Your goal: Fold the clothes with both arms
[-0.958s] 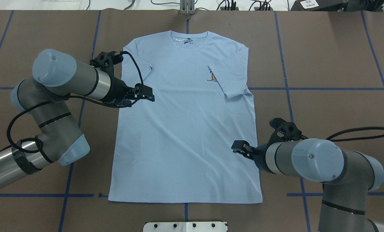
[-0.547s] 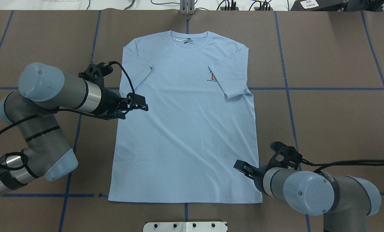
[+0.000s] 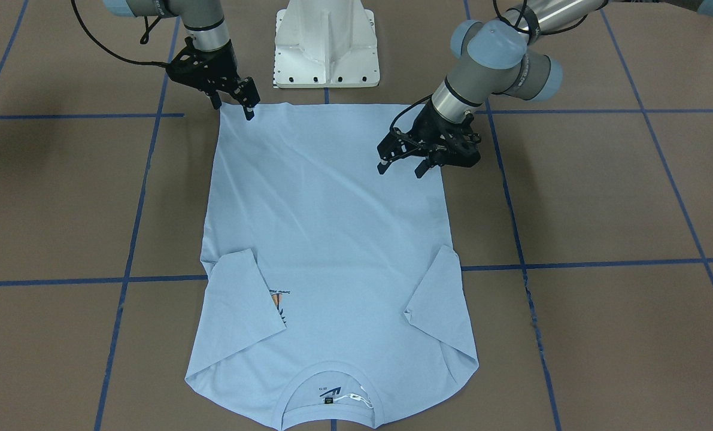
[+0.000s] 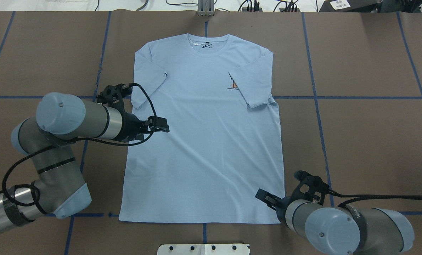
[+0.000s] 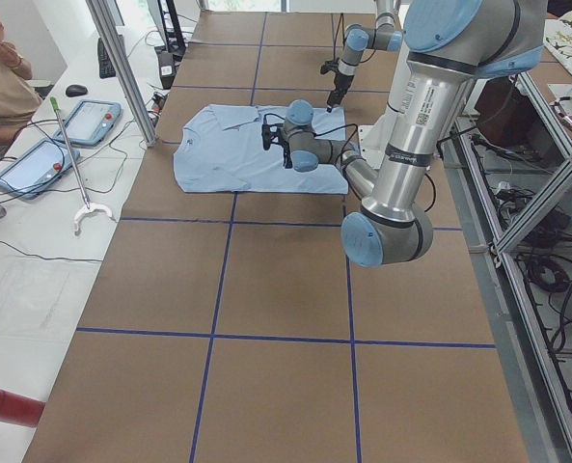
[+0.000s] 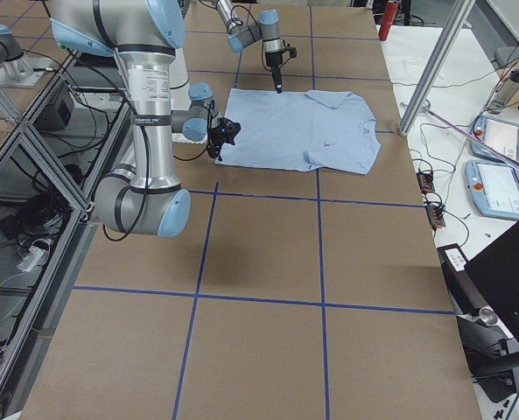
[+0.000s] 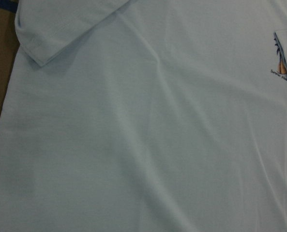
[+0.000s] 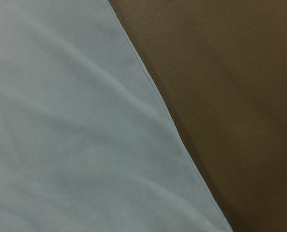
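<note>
The light blue T-shirt [image 4: 203, 141] lies flat on the brown table, collar [image 4: 208, 44] away from me, both sleeves folded in over the body. The right sleeve half covers the palm-tree print [image 4: 234, 85]. My left gripper [image 4: 160, 125] is open and empty above the shirt's left side below the folded sleeve; it also shows in the front-facing view [image 3: 400, 169]. My right gripper [image 4: 264, 194] is open and empty over the hem's right corner, also seen from the front [image 3: 233, 109]. The left wrist view shows the shirt body [image 7: 143, 145] and print [image 7: 281, 63]. The right wrist view shows the shirt's side edge [image 8: 158, 101].
The white pedestal base [image 3: 326, 42] stands just behind the hem, its plate at the near table edge [image 4: 203, 249]. Blue tape lines [image 4: 338, 97] cross the brown table. A metal post [image 4: 205, 7] and cables sit at the far edge. An operator [image 5: 1, 87] sits beyond.
My left gripper has moved back toward me along the shirt's left side. My right gripper has moved back toward the hem's right corner. The shirt has not moved.
</note>
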Controlling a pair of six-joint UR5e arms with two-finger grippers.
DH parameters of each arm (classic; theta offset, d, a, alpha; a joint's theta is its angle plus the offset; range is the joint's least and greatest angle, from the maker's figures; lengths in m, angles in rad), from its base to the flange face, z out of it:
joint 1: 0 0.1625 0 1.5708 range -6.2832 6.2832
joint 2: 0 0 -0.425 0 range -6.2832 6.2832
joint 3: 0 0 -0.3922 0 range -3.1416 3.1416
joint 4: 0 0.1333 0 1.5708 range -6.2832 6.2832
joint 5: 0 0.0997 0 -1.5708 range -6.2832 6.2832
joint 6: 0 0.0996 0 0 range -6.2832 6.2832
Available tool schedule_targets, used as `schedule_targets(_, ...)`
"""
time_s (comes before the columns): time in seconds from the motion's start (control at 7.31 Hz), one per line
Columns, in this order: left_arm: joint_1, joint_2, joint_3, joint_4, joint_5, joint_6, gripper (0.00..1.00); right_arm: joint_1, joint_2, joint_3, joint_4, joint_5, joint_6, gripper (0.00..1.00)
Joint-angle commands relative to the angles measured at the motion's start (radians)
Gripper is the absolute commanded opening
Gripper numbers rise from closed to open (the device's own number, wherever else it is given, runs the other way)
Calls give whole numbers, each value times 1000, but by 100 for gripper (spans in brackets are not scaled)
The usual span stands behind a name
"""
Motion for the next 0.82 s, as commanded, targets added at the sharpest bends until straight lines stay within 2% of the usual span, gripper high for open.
schedule_targets(0.0,15,2,-6,0,45,-3,97,-16,1,2,-40,-6,2,95)
schedule_targets(0.14,17,-1,-14,-2,36,-3,93,-17,-1,2,-40,-6,2,73)
schedule_targets(0.41,15,-1,-19,-2,43,-5,86,-28,-1,2,-40,-6,28,8)
schedule_targets(0.55,17,-1,-17,-2,39,0,81,-30,-1,3,-40,-6,28,0)
schedule_targets(0.68,17,-4,-23,-3,36,3,78,-30,-2,3,-41,-6,28,0)
